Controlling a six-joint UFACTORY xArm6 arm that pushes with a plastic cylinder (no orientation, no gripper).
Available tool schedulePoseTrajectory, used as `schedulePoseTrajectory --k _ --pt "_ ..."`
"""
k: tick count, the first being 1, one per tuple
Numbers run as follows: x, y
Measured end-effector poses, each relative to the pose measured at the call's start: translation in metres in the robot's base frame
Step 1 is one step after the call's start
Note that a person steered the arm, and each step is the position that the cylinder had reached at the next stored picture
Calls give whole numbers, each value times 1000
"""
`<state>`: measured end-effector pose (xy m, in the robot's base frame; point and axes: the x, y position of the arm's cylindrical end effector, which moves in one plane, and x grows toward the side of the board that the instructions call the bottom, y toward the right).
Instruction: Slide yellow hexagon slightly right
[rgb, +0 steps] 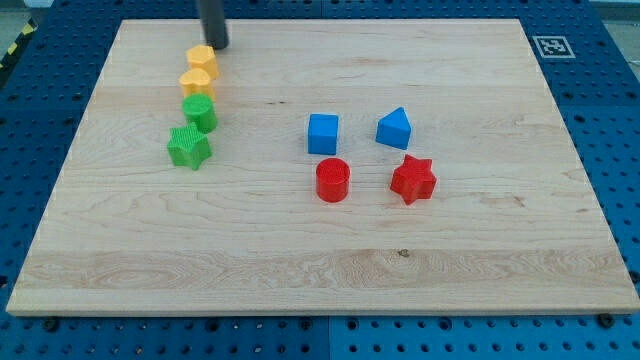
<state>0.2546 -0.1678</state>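
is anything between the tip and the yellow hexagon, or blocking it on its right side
Nothing visible does. My tip sits just above and right of the yellow hexagon, with no block between. The board to the hexagon's right is bare; the other yellow block lies just below it.

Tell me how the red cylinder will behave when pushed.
The red cylinder stands on its flat end, so it likely slides rather than rolls. Squat shape: tipping seems unlikely. Its smooth plastic looks stiff and light on the smooth wooden board.
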Motion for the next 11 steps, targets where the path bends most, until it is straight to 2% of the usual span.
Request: schedulePoseTrajectory --k 1,2,4,8,10,11 --pt "27 -17" --pt "33 -24" --pt "48 -99" --pt "48 -18" --pt "67 -10" --pt "57 14"
